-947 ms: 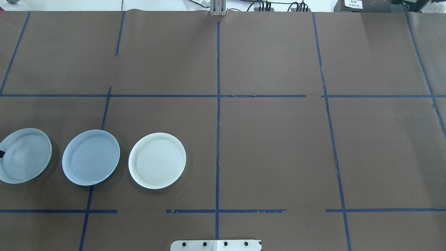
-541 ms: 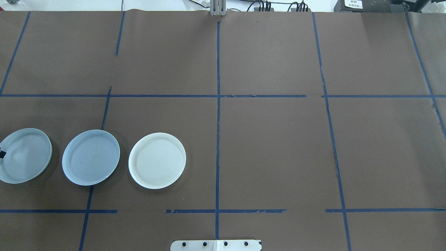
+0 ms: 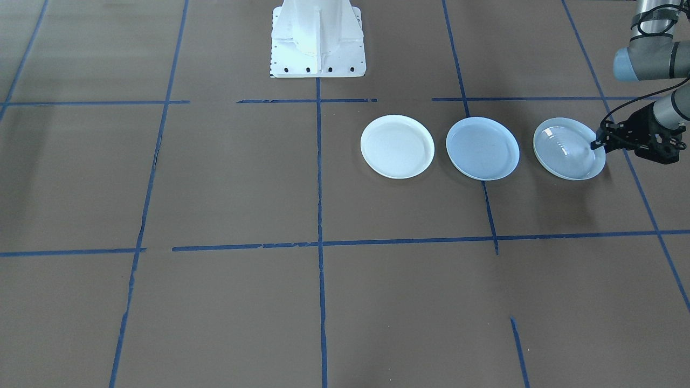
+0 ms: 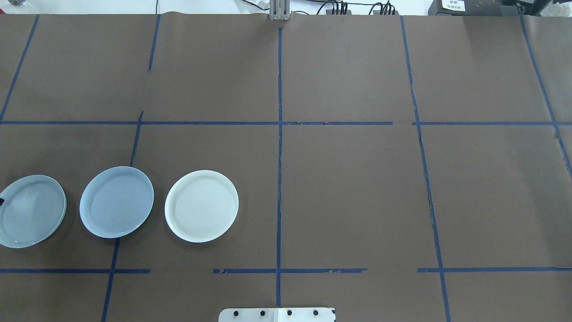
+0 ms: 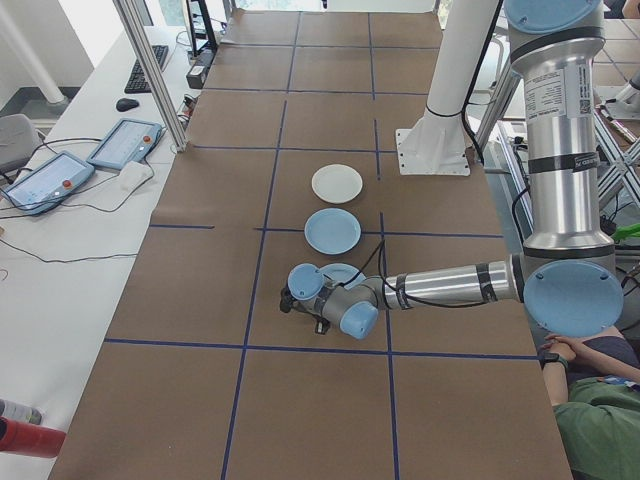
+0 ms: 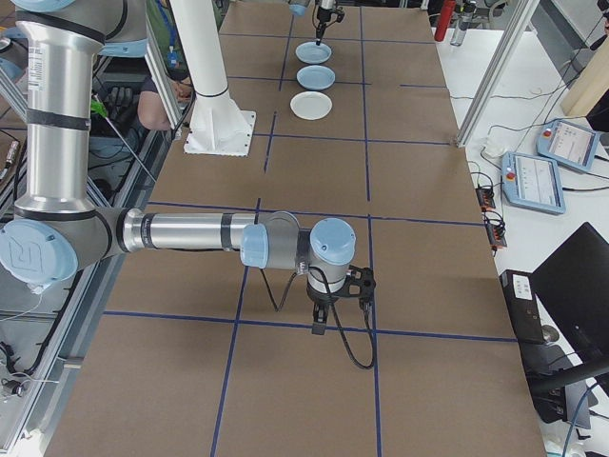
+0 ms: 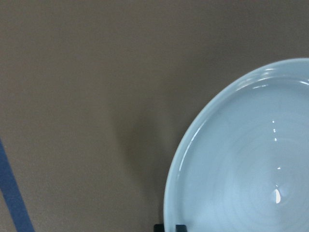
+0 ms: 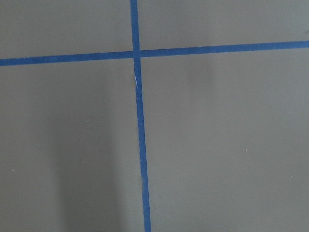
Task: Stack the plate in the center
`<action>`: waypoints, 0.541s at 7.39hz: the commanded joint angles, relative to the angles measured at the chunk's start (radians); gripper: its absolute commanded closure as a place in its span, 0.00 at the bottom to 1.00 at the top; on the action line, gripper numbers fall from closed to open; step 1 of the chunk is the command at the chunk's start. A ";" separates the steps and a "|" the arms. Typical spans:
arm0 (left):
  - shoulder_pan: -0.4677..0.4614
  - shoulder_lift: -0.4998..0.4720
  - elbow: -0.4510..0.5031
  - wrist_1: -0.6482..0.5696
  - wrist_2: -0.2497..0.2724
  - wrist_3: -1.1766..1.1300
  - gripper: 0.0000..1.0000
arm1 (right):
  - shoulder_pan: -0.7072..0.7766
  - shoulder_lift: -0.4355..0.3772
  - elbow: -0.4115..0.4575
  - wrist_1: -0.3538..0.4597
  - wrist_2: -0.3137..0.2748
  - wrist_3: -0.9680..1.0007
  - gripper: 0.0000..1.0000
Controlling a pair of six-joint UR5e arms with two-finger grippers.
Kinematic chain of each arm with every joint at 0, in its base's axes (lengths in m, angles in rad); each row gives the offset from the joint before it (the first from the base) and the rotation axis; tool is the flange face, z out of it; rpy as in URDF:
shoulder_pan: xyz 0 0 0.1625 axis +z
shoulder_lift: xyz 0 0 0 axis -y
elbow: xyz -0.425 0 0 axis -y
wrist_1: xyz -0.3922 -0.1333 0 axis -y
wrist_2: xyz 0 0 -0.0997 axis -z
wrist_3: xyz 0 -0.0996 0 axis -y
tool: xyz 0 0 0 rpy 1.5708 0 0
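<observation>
- Noted three plates in a row on the brown table (image 3: 226, 178), none touching, in the half on the robot's left.
- Found the blue plate (image 3: 482, 148) in the middle of the row, flat on the paper, nothing on it. Lies over a blue tape line (image 3: 319, 178) that runs under its edge.
- Logged the white plate (image 3: 397, 146) on the side nearer the table's middle, flat, just beside the blue plate with a narrow gap.
- Logged the glossy plate (image 3: 568, 148) at the outer end of the row, ringed, with bright highlights on its surface. Clear of the blue plate by a small gap.
- Saw the left gripper (image 3: 598, 144) at the glossy plate's outer rim, arm reaching in low and nearly level. Jaws pinching that rim: in the left wrist view, dark fingertips (image 7: 166, 227) right at the plate's edge.
- Hard to tell whether the glossy plate is raised off the paper or tilted.
- Spotted the right gripper (image 6: 320, 328) far from the plates, in the table's other half, pointing down over a crossing of tape lines. Cannot tell how its jaws stand: no fingers in its wrist view, only tape and paper.
- Marked the white base (image 3: 318, 37) at the table's edge, on the centre line.
- Noticed a person's hand (image 5: 575, 350) and green sleeve (image 5: 600, 420) at the edge of the left side view.
</observation>
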 commanded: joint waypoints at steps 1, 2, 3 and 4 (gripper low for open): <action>-0.006 0.005 0.006 0.002 -0.037 0.006 1.00 | 0.000 0.000 0.000 0.000 0.000 0.000 0.00; -0.017 0.024 0.001 -0.004 -0.138 0.011 1.00 | 0.000 0.000 0.000 0.000 0.000 0.000 0.00; -0.091 0.025 -0.005 -0.009 -0.212 0.014 1.00 | 0.000 0.000 0.000 0.000 0.000 0.000 0.00; -0.127 0.027 -0.044 -0.003 -0.243 0.014 1.00 | 0.000 0.000 0.000 0.000 0.000 0.000 0.00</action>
